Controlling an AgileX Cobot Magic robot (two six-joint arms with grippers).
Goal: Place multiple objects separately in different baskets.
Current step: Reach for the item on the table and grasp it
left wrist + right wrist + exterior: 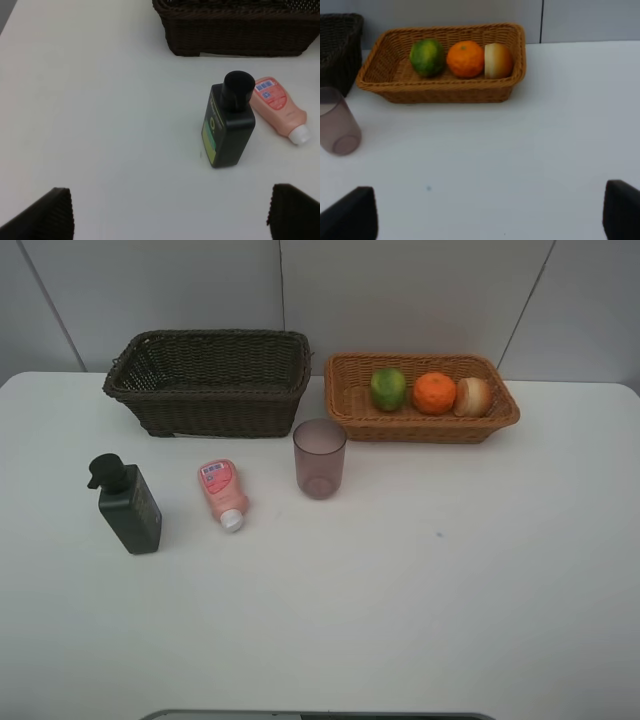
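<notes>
The light tan basket (pixel 420 427) at the back right holds the green fruit (pixel 388 388), the tangerine (pixel 434 393) and the peach-like fruit (pixel 472 396). The dark brown basket (pixel 208 410) at the back left looks empty. In front of it, on the table, the dark green pump bottle (pixel 128 505) stands upright, the pink tube (pixel 221 492) lies flat, and the mauve cup (pixel 319 458) stands upright. My left gripper (pixel 170 215) is open and empty, short of the bottle (pixel 229 125). My right gripper (pixel 486 214) is open and empty, short of the tan basket (pixel 445 92).
A white table (pixel 420 580) carries everything, with a pale panelled wall (pixel 400 290) right behind the baskets. Neither arm shows in the exterior high view. The cup (pixel 337 127) stands between the two baskets, towards the front.
</notes>
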